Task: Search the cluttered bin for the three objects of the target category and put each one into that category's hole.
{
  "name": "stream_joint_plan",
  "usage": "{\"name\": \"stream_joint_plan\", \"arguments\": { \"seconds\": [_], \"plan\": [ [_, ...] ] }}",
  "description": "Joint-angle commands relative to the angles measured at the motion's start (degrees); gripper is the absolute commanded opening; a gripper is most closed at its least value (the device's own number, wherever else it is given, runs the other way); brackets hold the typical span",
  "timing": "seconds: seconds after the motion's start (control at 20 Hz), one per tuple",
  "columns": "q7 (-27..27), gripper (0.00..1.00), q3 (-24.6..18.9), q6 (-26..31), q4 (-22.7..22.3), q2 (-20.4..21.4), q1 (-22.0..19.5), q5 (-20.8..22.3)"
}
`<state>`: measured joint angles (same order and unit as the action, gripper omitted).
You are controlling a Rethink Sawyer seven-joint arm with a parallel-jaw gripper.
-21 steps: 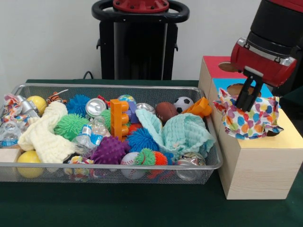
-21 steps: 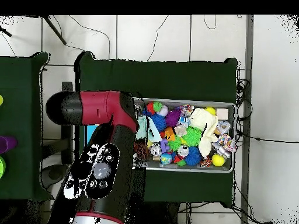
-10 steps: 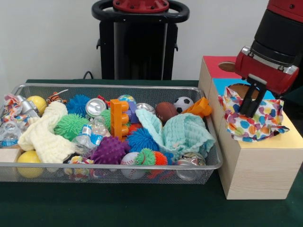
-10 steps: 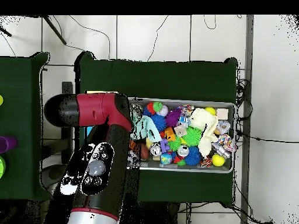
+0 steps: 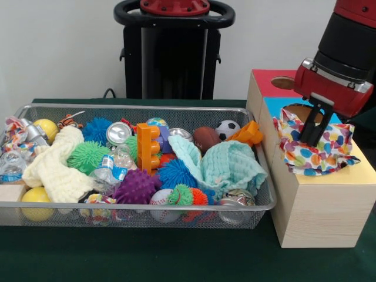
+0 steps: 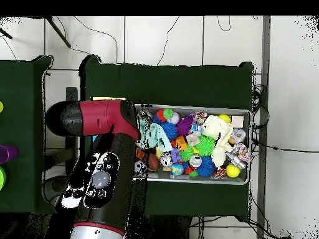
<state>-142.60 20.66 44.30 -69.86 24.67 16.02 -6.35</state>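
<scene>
The multicoloured heart-print cloth (image 5: 316, 147) lies bunched on top of the wooden box (image 5: 314, 200), spread over the blue and yellow sections and partly covering the round hole (image 5: 299, 110) in the blue one. The hand (image 5: 315, 134) comes down into its folds — the dark fingers (image 5: 311, 126) are pressed close together with the fabric gathered round them, so it grips the cloth. Behind, the box's red section shows a second hole (image 5: 284, 83), uncovered.

Just beside the box, on the green table (image 5: 176, 258), stands the wire mesh bin (image 5: 135, 214), crowded to the rim. Nearest the box lies a mint-green cloth (image 5: 226, 167), with an orange plastic toy at its back corner. At the other end a cream-yellow cloth (image 5: 56, 167) drapes across the pile. Between them sit spiky rubber balls — a purple ball (image 5: 136, 188), a blue ball (image 5: 176, 173), a green ball (image 5: 87, 155) — along with an upright orange block (image 5: 147, 147), a small soccer ball (image 5: 227, 129), a brown football (image 5: 205, 138), a baseball (image 5: 161, 200), crushed cans (image 5: 118, 133) and a crumpled plastic bottle (image 5: 111, 167). Two yellow balls (image 5: 36, 197) sit at the far end from the box, one at the front corner and one at the back.

From overhead the red and black arm (image 6: 103, 162) covers the box, and the bin's bright jumble shows beside it.
</scene>
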Motion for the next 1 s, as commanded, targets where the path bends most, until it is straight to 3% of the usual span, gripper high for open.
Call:
{"name": "stream_joint_plan", "arguments": {
  "seconds": [0.05,0.5,1.0],
  "plan": [
    [-4.79,0.00,-3.04,-2.26,-7.16,-2.39,-0.33,2.27],
    [-7.17,0.00,-1.45,-0.76,-4.81,-4.10,1.53,2.14],
    [-5.22,0.00,-2.51,-3.28,-6.95,-3.56,0.43,1.98]
  ]
}}
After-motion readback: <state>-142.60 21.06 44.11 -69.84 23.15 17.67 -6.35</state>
